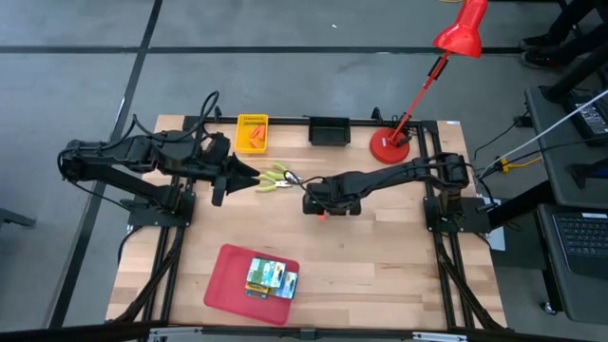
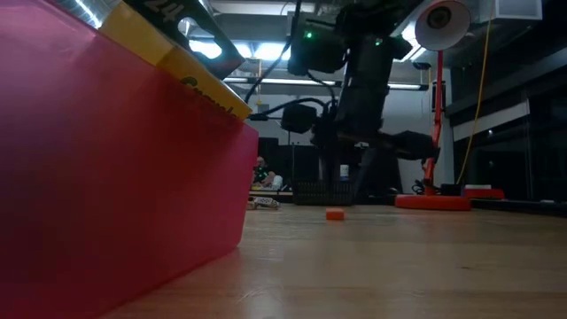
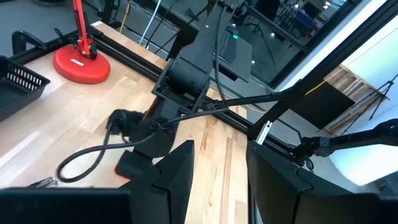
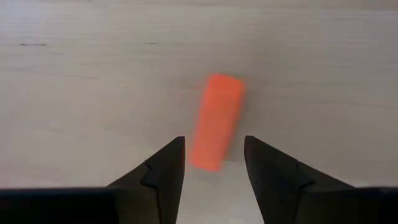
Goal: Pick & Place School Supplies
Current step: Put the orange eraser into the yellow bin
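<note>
— Near the middle of the wooden table [image 1: 380, 256], what is being approached?

— One orange piece [image 4: 217, 121] is lying bare on the wood, and the right gripper [image 4: 213, 163] is being held directly above it, fingers spread, nothing between them. The piece is also showing in the low view [image 2: 334, 213], flat on the table under the right arm.

— How is its long axis lying against the fingers?

— It is being seen tilted a little off the line that runs forward between the two fingers, so its narrow width is lying across the gap. One end is sitting between the fingertips; the rest is reaching out ahead of them. A small forward shift and a slight wrist turn are probably being called for before descent.

— Which arm is nearer?

— The right one, clearly. The left gripper [image 1: 249, 175] is being held apart, toward the left, just beside the yellow-green implements [image 1: 275, 178], with its fingers parted and empty.

— And the other supplies?

— More orange pieces are resting in the yellow bin [image 1: 252, 133] at the far edge, next to a black bin [image 1: 329, 130]. Green-and-yellow boxes [image 1: 271, 278] are lying on the red tray [image 1: 228, 275] at the near edge. The red desk lamp [image 1: 390, 144] is standing well clear.
</note>
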### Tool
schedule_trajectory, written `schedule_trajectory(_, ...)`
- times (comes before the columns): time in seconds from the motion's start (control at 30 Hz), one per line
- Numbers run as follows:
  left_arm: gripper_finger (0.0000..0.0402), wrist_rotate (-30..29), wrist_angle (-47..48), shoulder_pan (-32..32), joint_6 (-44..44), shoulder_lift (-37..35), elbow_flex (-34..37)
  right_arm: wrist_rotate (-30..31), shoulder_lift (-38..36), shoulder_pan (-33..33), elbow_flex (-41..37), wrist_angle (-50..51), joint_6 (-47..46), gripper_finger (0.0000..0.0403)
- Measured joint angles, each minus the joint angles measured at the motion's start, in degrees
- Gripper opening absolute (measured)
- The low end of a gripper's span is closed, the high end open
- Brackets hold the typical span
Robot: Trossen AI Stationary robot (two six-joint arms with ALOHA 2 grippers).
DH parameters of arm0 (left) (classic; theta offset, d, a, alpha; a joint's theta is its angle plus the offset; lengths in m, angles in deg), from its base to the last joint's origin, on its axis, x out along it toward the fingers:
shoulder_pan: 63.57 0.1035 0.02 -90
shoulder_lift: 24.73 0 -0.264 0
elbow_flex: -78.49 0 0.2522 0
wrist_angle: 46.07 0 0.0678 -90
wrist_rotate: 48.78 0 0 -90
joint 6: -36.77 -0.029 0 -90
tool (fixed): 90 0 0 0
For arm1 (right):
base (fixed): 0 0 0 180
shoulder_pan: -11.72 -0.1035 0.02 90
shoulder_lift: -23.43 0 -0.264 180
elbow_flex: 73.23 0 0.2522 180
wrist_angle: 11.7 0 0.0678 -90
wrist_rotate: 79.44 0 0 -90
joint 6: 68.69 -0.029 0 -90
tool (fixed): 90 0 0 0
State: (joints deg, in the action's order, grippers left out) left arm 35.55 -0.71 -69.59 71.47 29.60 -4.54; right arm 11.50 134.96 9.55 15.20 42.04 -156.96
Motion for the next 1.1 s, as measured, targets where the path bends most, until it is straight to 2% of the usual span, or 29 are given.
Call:
schedule_trajectory(0.27, 0.0143, 0.28, -0.44, 0.00, -0.62, -0.02, 0.02, -5.39, 3.69, 0.16, 0.41, -2.34, 0.14, 0.0168)
schedule_trajectory(0.57, 0.0143, 0.39, -0.56, 0.00, -0.53, -0.02, 0.02, -5.80, 5.71, 0.18, 2.06, 0.48, -1.52, 0.0164)
schedule_trajectory(0.67, 0.0143, 0.39, -0.82, 0.00, -0.52, -0.02, 0.02, -5.85, 5.78, 0.28, 2.08, 1.37, -1.53, 0.0147)
schedule_trajectory(0.93, 0.0143, 0.39, -1.29, 0.00, -0.13, -0.02, 0.02, -4.45, 5.74, 0.27, 2.04, 1.85, -1.39, 0.0069)
schedule_trajectory(1.1, 0.0143, 0.39, -1.24, 0.00, 0.04, -0.02, 0.02, -2.66, 5.57, 0.46, 2.49, 2.26, -0.57, 0.0072)
